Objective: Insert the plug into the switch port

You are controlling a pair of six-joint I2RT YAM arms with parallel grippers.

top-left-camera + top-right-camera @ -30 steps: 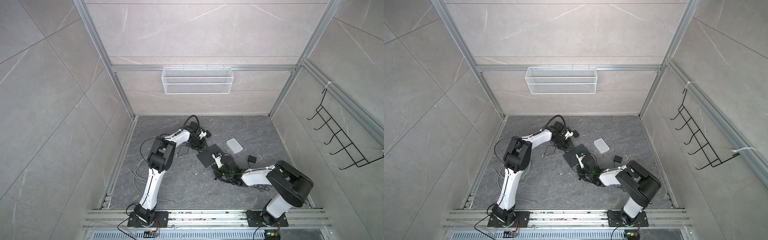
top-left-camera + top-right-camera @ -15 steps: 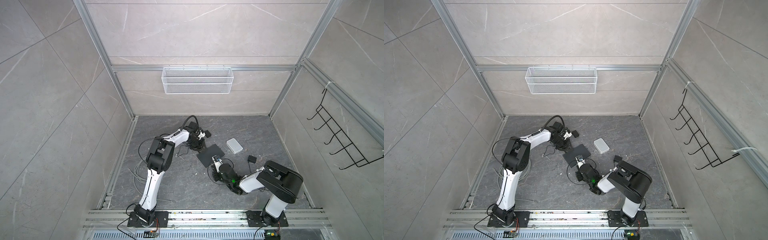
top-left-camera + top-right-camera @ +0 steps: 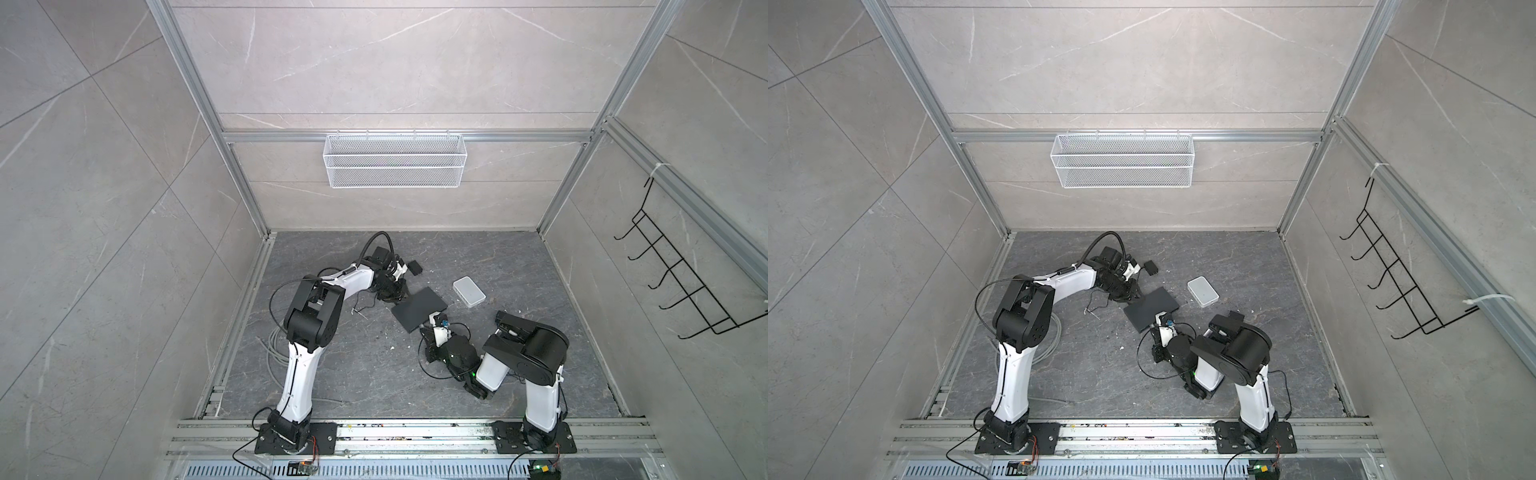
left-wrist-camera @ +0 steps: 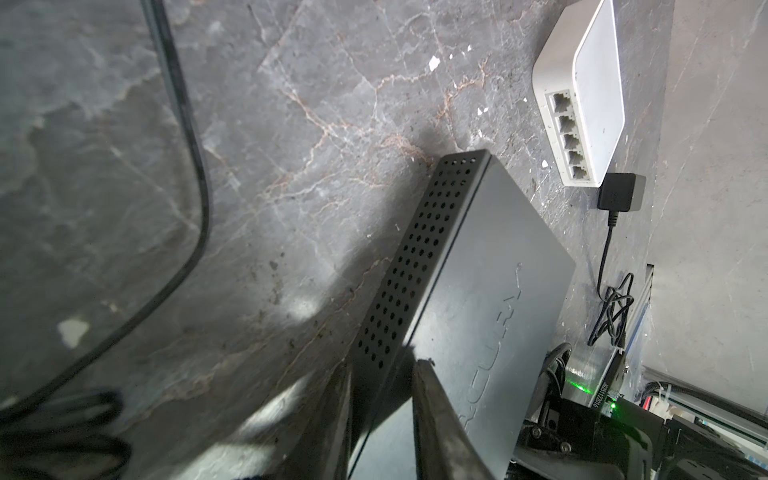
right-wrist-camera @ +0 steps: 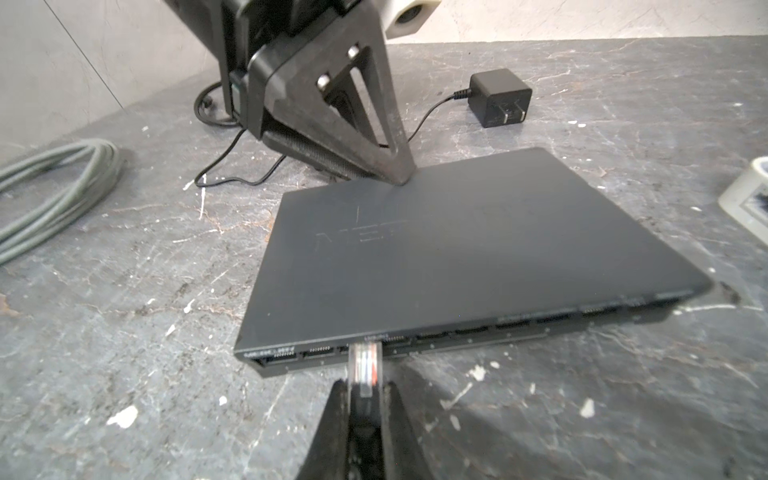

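Clamping clear plastic plug [image 5: 365, 358] in right gripper [image 5: 365, 386], tip at ports [image 5: 469, 330] of flat black metal switch [image 5: 457, 249] ahead; pinching its edge with left gripper [image 4: 382, 370].

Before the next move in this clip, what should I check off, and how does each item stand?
1. Grip: right gripper shut on the plug: ok.
2. Bracing: left gripper clamps the black switch at the edge opposite its ports: ok.
3. Contact: plug tip at the port row: ok.
4. Alignment with one port: cannot tell, the view is blurred.
5. Fully seated: cannot tell.
6. Clearance: white switch and power adapter lie apart from the port row: ok.
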